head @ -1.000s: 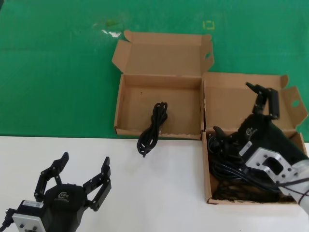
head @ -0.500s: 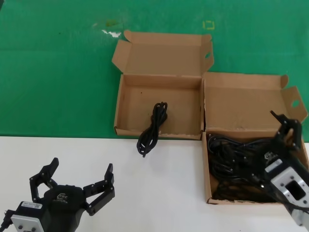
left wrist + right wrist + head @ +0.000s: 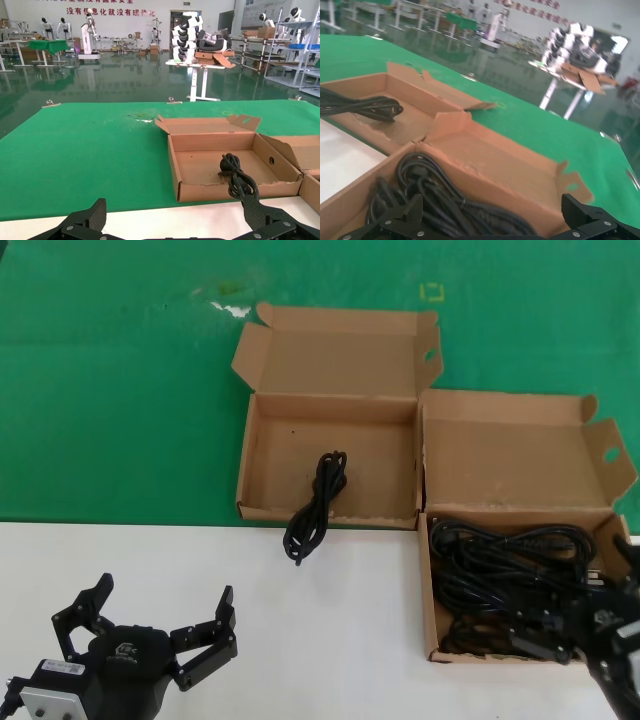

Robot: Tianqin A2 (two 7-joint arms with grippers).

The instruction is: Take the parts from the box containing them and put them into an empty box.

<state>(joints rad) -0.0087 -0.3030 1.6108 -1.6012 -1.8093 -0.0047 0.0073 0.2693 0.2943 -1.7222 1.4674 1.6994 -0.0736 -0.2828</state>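
— The right gripper [image 3: 590, 615] has pulled back across the full box [image 3: 430, 590]; a second ago it was reaching over the lid, now it sits low at the near right corner.

— Holding anything?

— Nothing. Its fingers [image 3: 402, 217] are spread wide over the tangle of black power cords [image 3: 500, 575], one on each side of the heap in the right wrist view. The left gripper [image 3: 150, 625] has eased back too, and waits low on the white tabletop [image 3: 340, 630], fingers [image 3: 92, 217] just as wide and empty.

— And the other box?

— The box with the frayed front rim [image 3: 330, 515] lies on the green mat [image 3: 120, 390], lid thrown back, behind and to the left of the full one, their corners touching. One folded cord [image 3: 315, 505] lies half in it, draped over that front rim with its end on the tabletop.

— Anything to read?

— A small white logo on the left gripper's body, too small to make out. Red characters run along the far wall [image 3: 112, 11] in the left wrist view. Other robots [image 3: 90, 30] stand on the hall floor beyond.
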